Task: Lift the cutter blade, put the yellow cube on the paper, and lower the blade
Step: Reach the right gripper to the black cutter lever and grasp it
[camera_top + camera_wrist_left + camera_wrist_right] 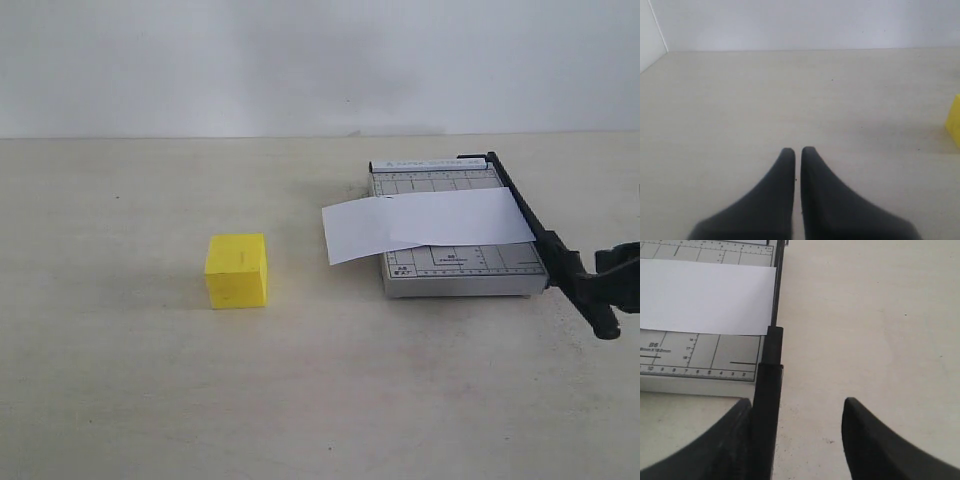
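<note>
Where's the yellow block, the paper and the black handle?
yellow block (237, 270): exterior view, its middle.
paper (430, 224): exterior view, middle of the sheet.
black handle (578, 280): exterior view, thick end.

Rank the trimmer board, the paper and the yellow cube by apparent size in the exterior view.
1. grey trimmer board: largest outline, though the paper covers part of it.
2. white paper: reaches wider than the board, but is a much shallower strip.
3. yellow cube: clearly smallest.

A pale beige tabletop meets a plain white wall.
</note>
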### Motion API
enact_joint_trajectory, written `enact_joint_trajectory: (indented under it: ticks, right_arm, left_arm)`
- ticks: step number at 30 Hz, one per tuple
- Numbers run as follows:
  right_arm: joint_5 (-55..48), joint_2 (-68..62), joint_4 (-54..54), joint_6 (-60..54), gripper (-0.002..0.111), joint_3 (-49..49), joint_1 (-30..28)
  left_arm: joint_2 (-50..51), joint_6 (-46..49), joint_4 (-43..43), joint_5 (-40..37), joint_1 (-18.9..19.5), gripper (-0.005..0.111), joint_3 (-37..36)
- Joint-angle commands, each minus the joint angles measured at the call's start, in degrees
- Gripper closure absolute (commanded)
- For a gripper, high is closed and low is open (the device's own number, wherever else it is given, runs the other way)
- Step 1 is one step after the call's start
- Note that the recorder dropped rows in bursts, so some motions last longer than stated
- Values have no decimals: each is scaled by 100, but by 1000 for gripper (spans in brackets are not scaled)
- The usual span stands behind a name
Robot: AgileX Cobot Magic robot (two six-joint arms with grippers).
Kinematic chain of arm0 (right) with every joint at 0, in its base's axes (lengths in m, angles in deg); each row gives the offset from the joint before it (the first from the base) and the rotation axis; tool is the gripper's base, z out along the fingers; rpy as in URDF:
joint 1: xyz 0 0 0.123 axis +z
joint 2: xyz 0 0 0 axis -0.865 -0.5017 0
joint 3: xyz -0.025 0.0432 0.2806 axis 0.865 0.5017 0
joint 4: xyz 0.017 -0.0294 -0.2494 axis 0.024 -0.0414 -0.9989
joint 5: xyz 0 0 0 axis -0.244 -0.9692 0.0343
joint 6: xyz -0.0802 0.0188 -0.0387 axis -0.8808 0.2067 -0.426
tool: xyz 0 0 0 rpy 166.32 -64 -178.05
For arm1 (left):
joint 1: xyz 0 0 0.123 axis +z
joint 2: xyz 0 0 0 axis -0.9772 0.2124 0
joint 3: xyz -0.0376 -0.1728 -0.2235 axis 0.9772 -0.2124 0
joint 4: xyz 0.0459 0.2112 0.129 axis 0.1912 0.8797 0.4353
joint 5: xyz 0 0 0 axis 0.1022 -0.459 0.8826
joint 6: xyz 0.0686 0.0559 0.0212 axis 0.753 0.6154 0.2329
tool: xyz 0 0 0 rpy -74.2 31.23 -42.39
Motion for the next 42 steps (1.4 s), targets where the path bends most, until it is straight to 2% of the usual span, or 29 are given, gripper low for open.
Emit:
enact_joint_trajectory:
  ticks: [1,7,10,15,23,35,37,42]
  right_arm:
    - [643,-408,-538,438,56,58,2]
    - [747,-493,-2210,2022,56,262,2]
    - [1302,-493,-2210,1662,56,518,2]
    - [1386,-826,-1911,978,56,528,2]
    - [2038,-1726,-1746,965,56,528,2]
    - [2061,-1754,-1714,988,57,516,2]
    - [2018,-1754,-1714,988,64,516,2]
    - [1975,-1754,-1714,1121,99,516,2]
  left_arm:
    - [-18,22,3,93,-49,102,-18]
    - [-18,22,3,93,-49,102,-18]
    - [-18,22,3,93,-49,102,-18]
    - [-18,22,3,93,-49,102,-18]
    - [-18,22,3,93,-49,102,-18]
    - [-18,22,3,93,-49,102,-18]
    - [-18,22,3,93,-49,102,-18]
    - [-18,22,3,93,-49,102,-18]
